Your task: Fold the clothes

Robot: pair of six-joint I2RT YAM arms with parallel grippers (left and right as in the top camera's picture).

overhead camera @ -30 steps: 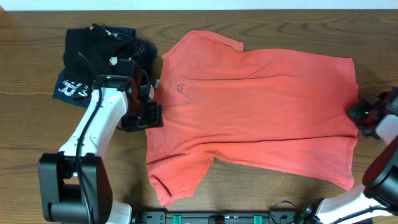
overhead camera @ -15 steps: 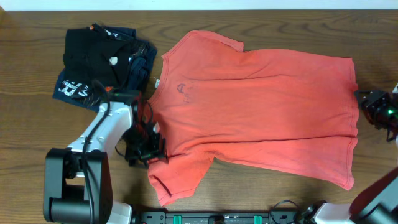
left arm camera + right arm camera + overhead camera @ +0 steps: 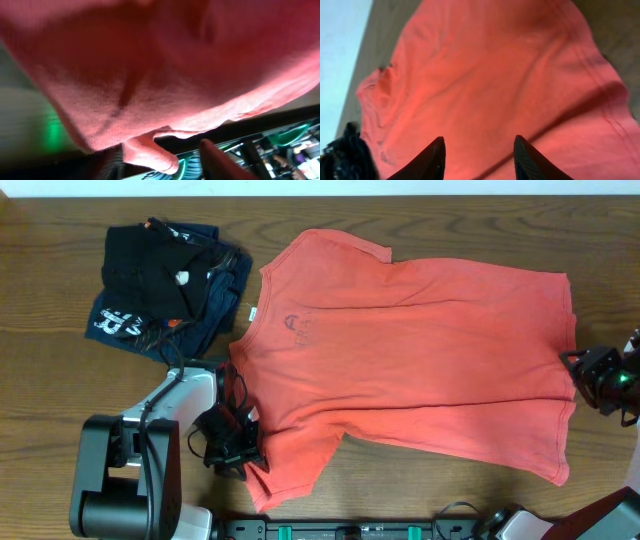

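Fingers (image 3: 434, 159) apart, right gripper (image 3: 479, 139) at T-shirt (image 3: 485, 75)

Left wrist view shows the T-shirt (image 3: 150, 75) blurred; the overhead's edge crops the right arm (image 3: 630, 385).

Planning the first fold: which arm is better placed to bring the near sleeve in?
Left. The left gripper is at the near sleeve of the T-shirt; the right gripper is away at the hem.

A coral-red T-shirt (image 3: 420, 350) lies spread flat on the wooden counter (image 3: 60, 400), with the left claw (image 3: 248, 458) at its near sleeve, the right claw (image 3: 575, 368) at its hem edge, and folded dark garments (image 3: 160, 280) just beside its collar.
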